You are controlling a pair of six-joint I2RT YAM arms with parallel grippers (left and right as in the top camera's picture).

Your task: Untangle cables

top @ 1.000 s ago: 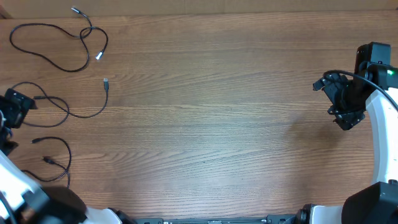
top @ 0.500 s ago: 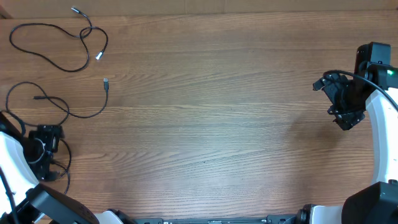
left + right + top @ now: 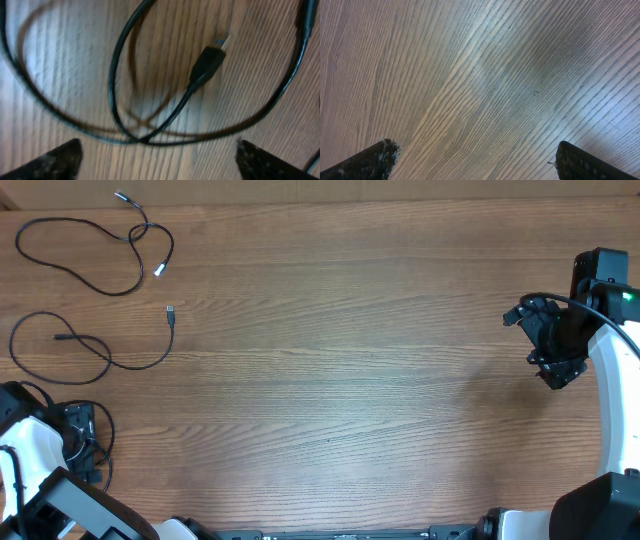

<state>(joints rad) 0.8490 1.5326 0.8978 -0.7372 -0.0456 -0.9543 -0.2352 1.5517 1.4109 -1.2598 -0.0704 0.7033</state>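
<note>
Three thin black cables lie apart at the table's left. One is looped at the far corner point(image 3: 133, 237). A second point(image 3: 171, 320) curves in the middle with its plug pointing away. The third point(image 3: 109, 435) lies near the front edge, partly hidden under my left gripper point(image 3: 80, 432). In the left wrist view this cable point(image 3: 150, 75) loops and crosses itself, its black plug point(image 3: 210, 57) lying ahead of my left gripper point(image 3: 157, 162), which is open with the cable's crossing showing between its fingertips. My right gripper point(image 3: 556, 350) point(image 3: 480, 160) hangs open over bare wood at the far right.
The wooden table point(image 3: 340, 360) stretches between the two arms. A thicker black wire point(image 3: 590, 315) runs along the right arm. The table's far edge lies just behind the corner cable.
My left gripper has swung from the left edge toward the front and now sits over the nearest cable. The right arm and the other two cables have not moved.
</note>
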